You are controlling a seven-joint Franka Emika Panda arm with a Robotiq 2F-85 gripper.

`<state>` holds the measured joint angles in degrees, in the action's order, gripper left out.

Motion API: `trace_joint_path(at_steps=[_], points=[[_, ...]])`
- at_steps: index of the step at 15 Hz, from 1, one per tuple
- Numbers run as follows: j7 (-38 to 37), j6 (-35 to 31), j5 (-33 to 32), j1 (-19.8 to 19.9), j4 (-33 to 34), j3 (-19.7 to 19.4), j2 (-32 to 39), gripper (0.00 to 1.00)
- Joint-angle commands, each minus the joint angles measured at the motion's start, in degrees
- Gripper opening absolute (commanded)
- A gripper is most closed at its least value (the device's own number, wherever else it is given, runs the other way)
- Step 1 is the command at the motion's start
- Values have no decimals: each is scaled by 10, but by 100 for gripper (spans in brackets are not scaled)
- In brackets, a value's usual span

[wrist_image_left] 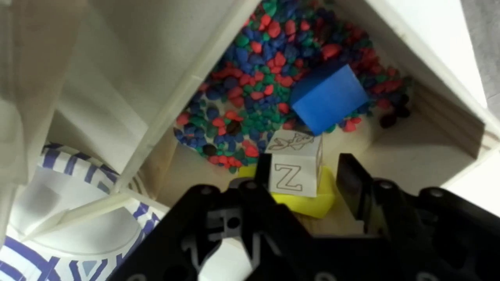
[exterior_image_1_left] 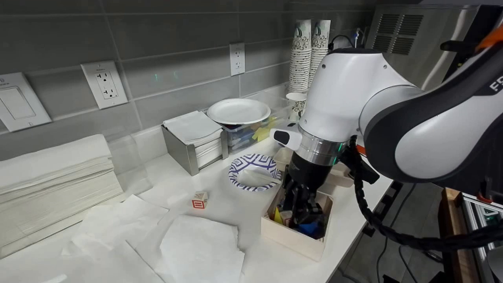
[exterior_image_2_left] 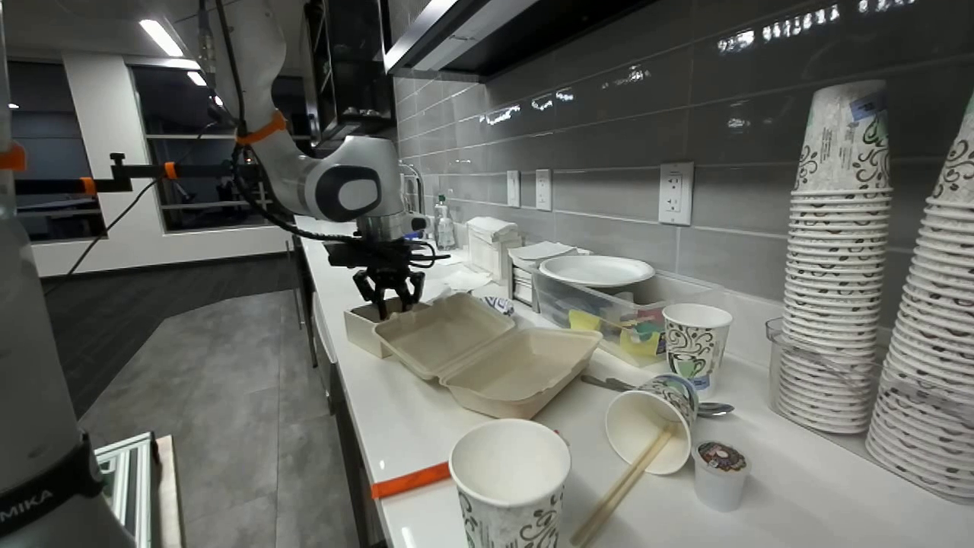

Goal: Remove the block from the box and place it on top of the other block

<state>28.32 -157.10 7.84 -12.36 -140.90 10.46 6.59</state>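
Note:
The box [exterior_image_1_left: 291, 240] is a small tan open box on the counter; its wall also shows in an exterior view [exterior_image_2_left: 364, 335] and its rim in the wrist view [wrist_image_left: 431, 72]. Inside lies a pale wooden block [wrist_image_left: 295, 175] with an outlined Z, resting on or against a yellow piece; it shows partly in an exterior view [exterior_image_1_left: 286, 217]. The other block [exterior_image_1_left: 199, 200], a small cube with a red-orange mark, sits on the counter outside the box. My gripper [wrist_image_left: 305, 166] is open inside the box, fingers on either side of the Z block. The left finger is close against it; the right stands apart.
A blue block [wrist_image_left: 330, 99] and coloured pebbles [wrist_image_left: 254, 93] lie in the box. A patterned plate [exterior_image_1_left: 239, 179] and an open takeout container [exterior_image_2_left: 525, 365] stand beside it. Paper sheets [exterior_image_1_left: 202, 247] lie near the other block. A napkin holder [exterior_image_1_left: 178, 151] stands behind.

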Motion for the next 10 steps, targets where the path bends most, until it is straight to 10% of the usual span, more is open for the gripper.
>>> trace_joint_path(at_steps=[1, 6, 10], points=[[-29, -19, -27, 12, 1, 12, 11, 63], [-47, -15, -58, 14, 4, 11, 13, 63], [-55, -2, -73, 12, 5, 14, 15, 31]])
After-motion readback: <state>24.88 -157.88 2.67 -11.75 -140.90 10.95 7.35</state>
